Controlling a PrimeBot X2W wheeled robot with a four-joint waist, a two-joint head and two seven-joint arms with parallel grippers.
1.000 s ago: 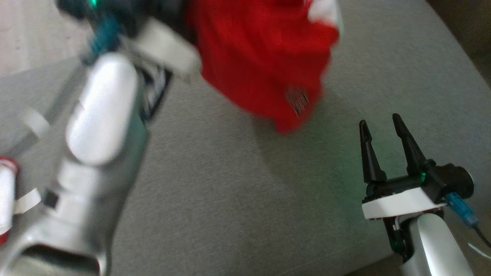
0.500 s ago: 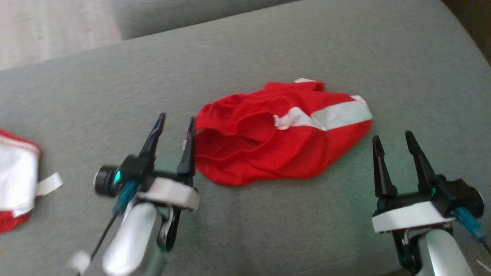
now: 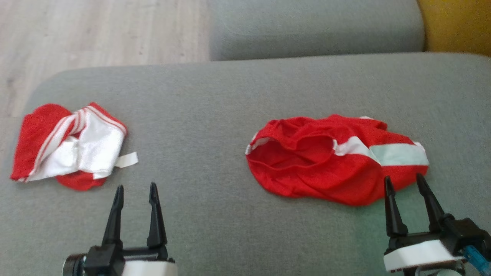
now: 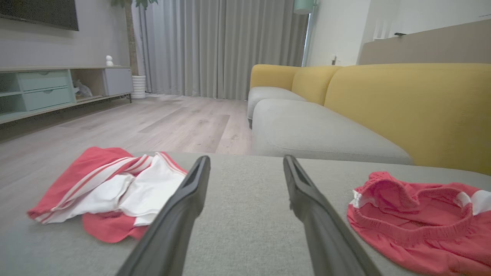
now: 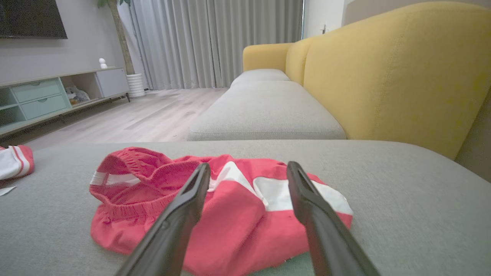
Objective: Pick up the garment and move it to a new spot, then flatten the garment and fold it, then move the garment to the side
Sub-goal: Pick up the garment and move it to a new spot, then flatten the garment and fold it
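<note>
Red garment (image 3: pixel 314 180) lies crumpled on the grey cushion (image 3: pixel 215 115), just beyond the right gripper (image 3: pixel 403 177). Fingers of it and the left gripper (image 3: pixel 136 185) stand wide apart, empty. Flattening judged next: grip opposite edges.

Red shorts (image 3: pixel 314 180) with a white side stripe, crumpled and unfolded, elastic waistband gaping open, lying loose on the right of the grey sofa seat (image 3: pixel 215 115)

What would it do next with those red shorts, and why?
Probably ease the right tool forward and pinch the near edge of the red shorts: they lie crumpled on the grey cushion, not yet flattened, and that tool is open, empty and right beside them.
</note>
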